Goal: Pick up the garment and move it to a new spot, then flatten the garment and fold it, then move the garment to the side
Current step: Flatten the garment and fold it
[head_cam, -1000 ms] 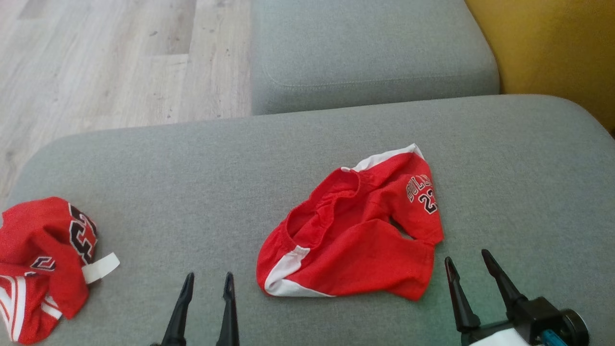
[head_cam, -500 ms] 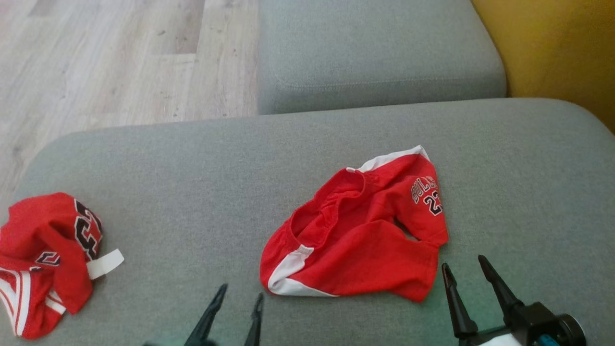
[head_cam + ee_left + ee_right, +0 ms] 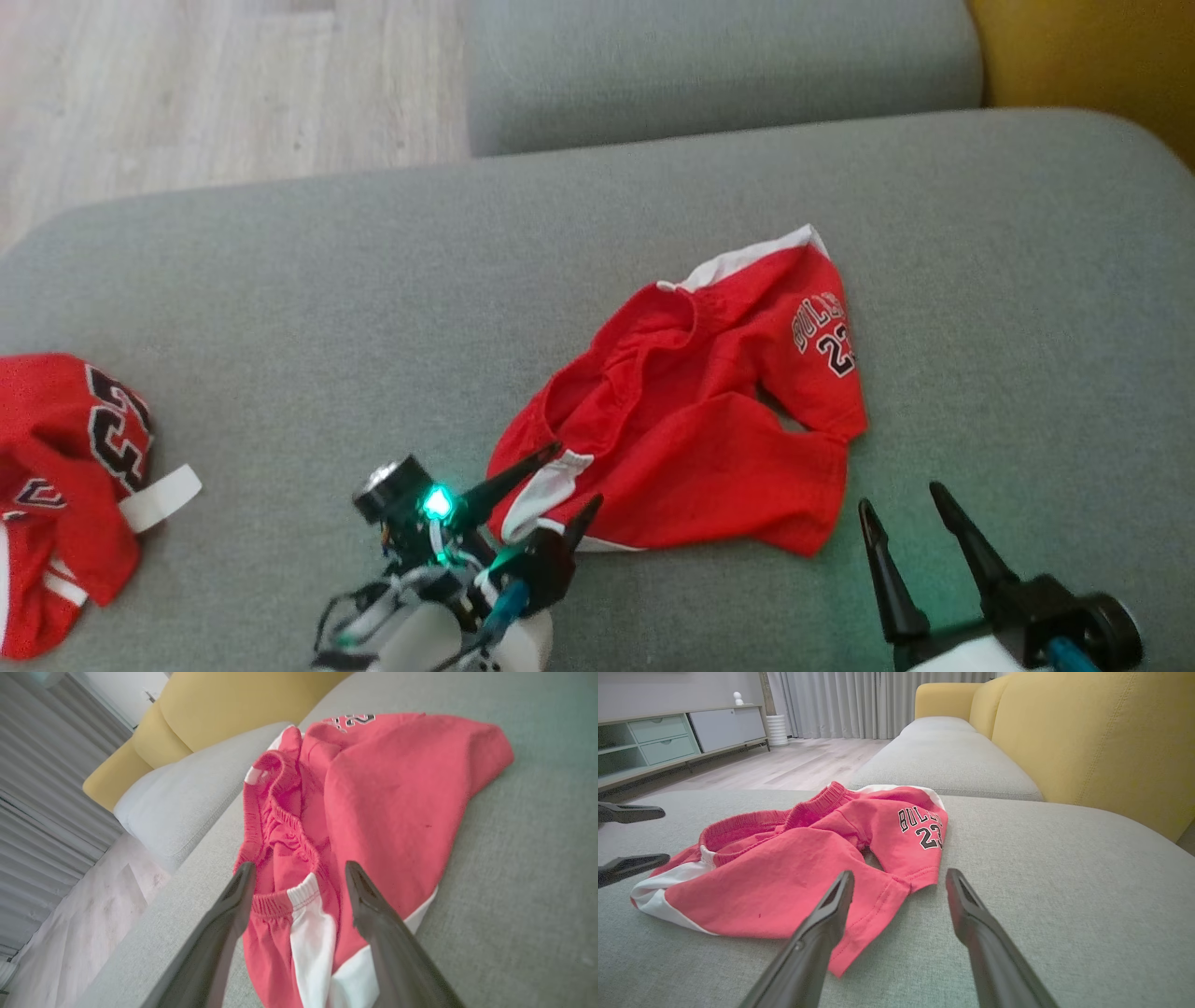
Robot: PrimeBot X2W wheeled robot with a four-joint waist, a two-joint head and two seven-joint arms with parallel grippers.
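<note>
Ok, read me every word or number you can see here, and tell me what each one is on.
"BULLS": arched black letters on one leg of the shorts.
"23": just below that word, on the same leg.
"23": big black digits on the crumpled jersey, partly lost in the creases.
A second dark print lower on the jersey is folded over and unreadable.
The white tab beside the jersey shows nothing readable.

Two red garments (image 3: 681,420) (image 3: 65,467), possibly; two tools (image 3: 576,474) (image 3: 898,495); two grey cushions (image 3: 280,280) (image 3: 700,65).

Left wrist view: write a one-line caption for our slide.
Open left hand at the elastic waistband of crumpled red shorts on a grey sofa cushion.
</note>
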